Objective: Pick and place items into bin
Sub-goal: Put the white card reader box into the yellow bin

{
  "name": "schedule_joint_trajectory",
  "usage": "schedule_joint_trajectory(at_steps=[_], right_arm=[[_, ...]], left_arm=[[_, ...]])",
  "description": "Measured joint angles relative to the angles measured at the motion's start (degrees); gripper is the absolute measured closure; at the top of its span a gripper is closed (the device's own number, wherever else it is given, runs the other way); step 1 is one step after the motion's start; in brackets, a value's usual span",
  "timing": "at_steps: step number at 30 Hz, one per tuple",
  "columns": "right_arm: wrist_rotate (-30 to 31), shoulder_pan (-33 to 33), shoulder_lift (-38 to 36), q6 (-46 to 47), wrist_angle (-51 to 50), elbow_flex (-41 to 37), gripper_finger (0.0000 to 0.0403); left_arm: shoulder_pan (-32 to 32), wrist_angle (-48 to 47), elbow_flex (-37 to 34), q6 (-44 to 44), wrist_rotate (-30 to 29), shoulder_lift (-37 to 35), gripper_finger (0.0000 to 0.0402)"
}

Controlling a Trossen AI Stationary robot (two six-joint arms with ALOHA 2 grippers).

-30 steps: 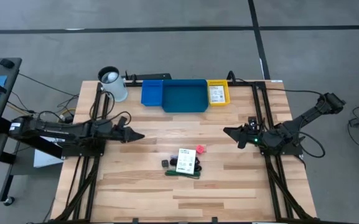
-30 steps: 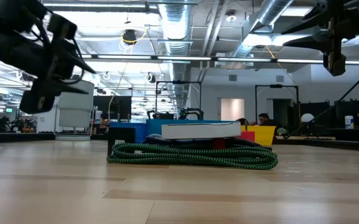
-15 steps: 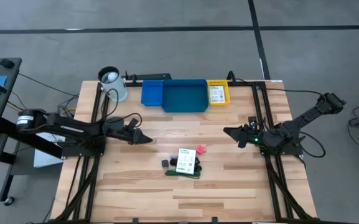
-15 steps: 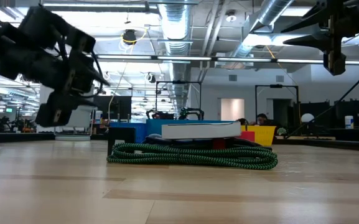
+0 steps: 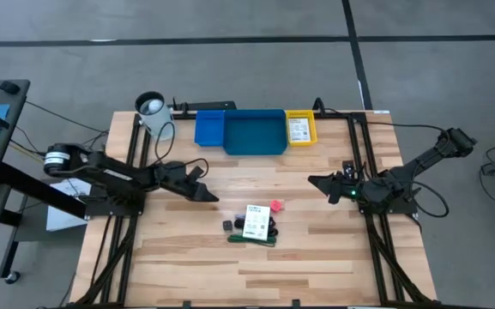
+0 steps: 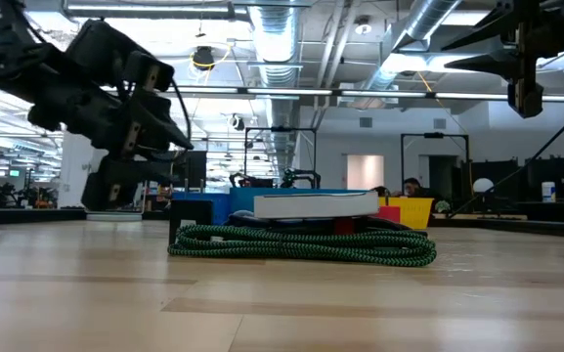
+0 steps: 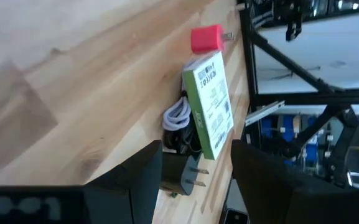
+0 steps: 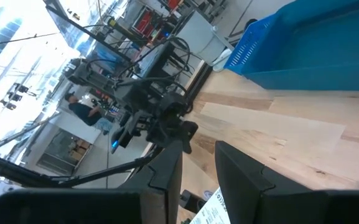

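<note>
Lying flat | white card [image 5: 256, 221] | long axis toward blue bin [image 5: 254, 134]

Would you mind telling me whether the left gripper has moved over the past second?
Yes. In the high view the left gripper has advanced from beside the table's left rail toward the white card and the pile of items, ending up closer to them above the wood.

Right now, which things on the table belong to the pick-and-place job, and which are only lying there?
For the job:
white card with green print
pink-red cube
black block
green cable
blue bin

Just there:
white cup
yellow tray
</note>
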Motion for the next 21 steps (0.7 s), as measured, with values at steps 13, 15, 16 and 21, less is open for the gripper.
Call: schedule_joint_trajectory(at_steps=[13, 15, 16, 21], right_arm=[[0.0, 0.0, 0.0, 0.0, 0.0, 0.0, 0.0312], [-0.3, 0.0, 0.0, 0.0, 0.0, 0.0, 0.0312], [-0.6, 0.0, 0.0, 0.0, 0.0, 0.0, 0.0312], [-2.6, 0.0, 0.0, 0.0, 0.0, 0.0, 0.0312]], left_arm=[[1.3, 0.9, 5.4, 0.1, 3.4, 9.8, 0.022], [1.3, 1.0, 6.2, 0.3, 3.5, 11.1, 0.022], [1.3, 1.0, 6.6, 0.3, 3.5, 11.9, 0.022], [1.8, 1.0, 8.3, -1.9, 3.9, 16.1, 0.022]])
